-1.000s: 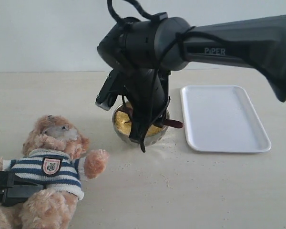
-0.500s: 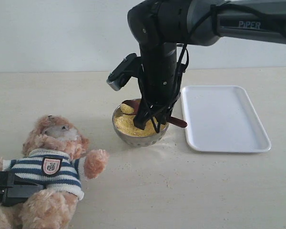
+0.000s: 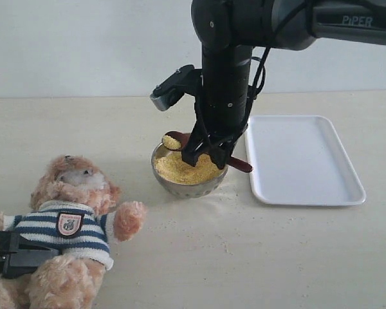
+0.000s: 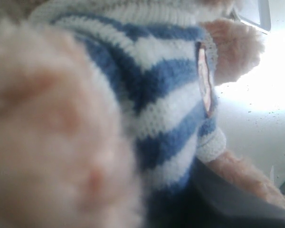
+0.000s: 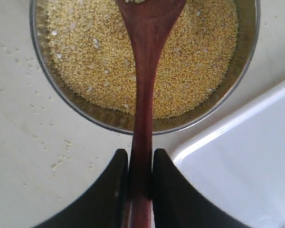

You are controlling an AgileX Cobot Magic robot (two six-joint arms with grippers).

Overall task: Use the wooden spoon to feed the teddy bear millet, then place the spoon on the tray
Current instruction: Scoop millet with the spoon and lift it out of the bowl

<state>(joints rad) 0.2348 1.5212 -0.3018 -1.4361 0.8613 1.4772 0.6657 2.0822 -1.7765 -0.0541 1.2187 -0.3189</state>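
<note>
The right gripper (image 3: 209,153) is clamped on the slim handle of the glossy reddish-brown wooden spoon (image 3: 174,140), whose scoop, carrying some grain, hovers just above the small round metal bowl (image 3: 180,188) of golden millet (image 3: 183,169). The flat white rectangular tray (image 3: 302,161) lies just beside the bowl. The fluffy light-brown, striped-shirted teddy bear (image 3: 74,215) sits well apart from the bowl, the left gripper (image 3: 13,255) against its torso; I cannot tell whether it grips
</note>
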